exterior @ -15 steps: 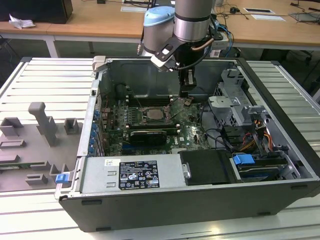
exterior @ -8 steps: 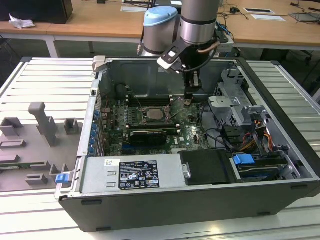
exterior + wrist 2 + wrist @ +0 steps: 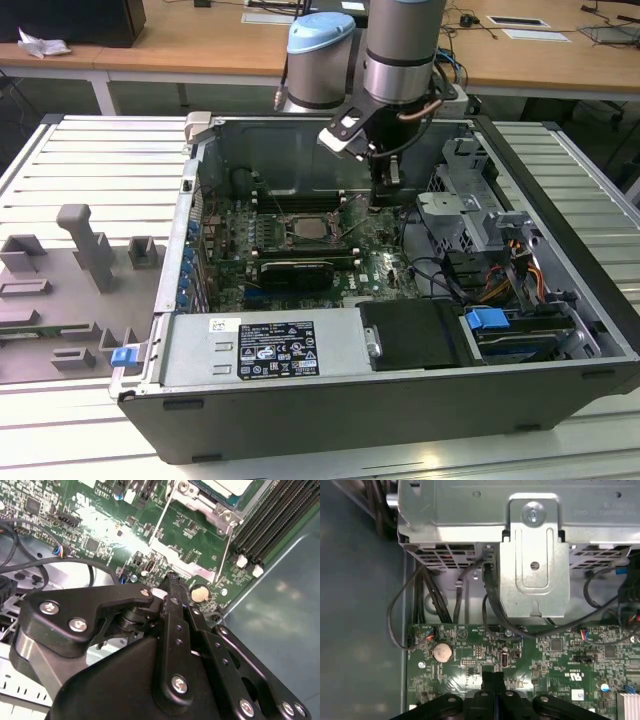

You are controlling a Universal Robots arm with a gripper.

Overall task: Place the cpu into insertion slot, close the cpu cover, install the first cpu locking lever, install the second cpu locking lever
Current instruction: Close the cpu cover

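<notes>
The cpu (image 3: 225, 486) lies flat in the insertion slot (image 3: 291, 230) at the centre of the exterior view. In the second wrist view the silvery cpu cover (image 3: 202, 506) frames its edge, and a thin wire lever (image 3: 161, 522) runs alongside. Whether the lever is latched cannot be told. The gripper (image 3: 385, 190) hangs just to the exterior view's right of the slot, low over the green motherboard (image 3: 560, 650). In both wrist views its fingers (image 3: 487, 680) are pressed together with nothing between them, near a coin battery (image 3: 442, 652). The open computer case (image 3: 300, 400) rests on a slatted table (image 3: 80, 150).
</notes>
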